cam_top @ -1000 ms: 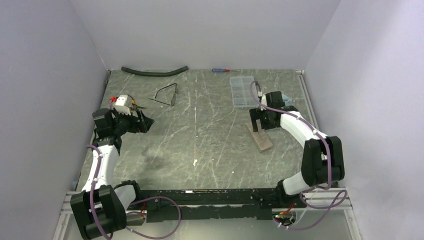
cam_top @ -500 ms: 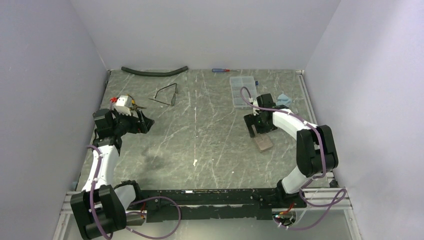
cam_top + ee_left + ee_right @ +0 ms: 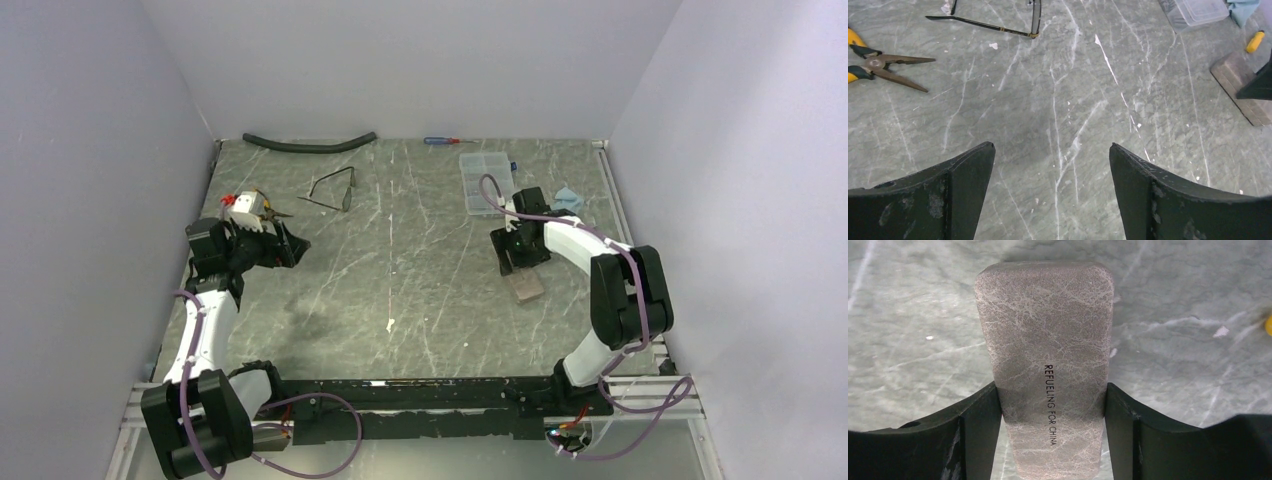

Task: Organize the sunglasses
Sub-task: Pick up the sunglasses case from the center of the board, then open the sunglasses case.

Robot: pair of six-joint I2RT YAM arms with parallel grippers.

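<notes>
The sunglasses point(image 3: 334, 190) lie open on the table at the back left, thin dark frame with slim arms. They also show at the top of the left wrist view point(image 3: 998, 27). My left gripper point(image 3: 290, 243) is open and empty point(image 3: 1052, 147), near and left of the sunglasses. The brown case point(image 3: 527, 287) lies closed on the right. My right gripper point(image 3: 520, 262) is down on its far end. In the right wrist view the fingers point(image 3: 983, 410) press both long sides of the case point(image 3: 1048, 340). The case's end also shows in the left wrist view point(image 3: 1243, 90).
Yellow-handled pliers point(image 3: 262, 205) lie just behind the left gripper point(image 3: 883, 62). A black hose point(image 3: 310, 143) and a screwdriver point(image 3: 440, 141) lie along the back edge. A clear organizer box point(image 3: 485, 183) and a blue cloth point(image 3: 568, 197) sit behind the right gripper.
My right arm has swung left and down, so the gripper now straddles the case's far end. The left arm, sunglasses and pliers have not moved.
</notes>
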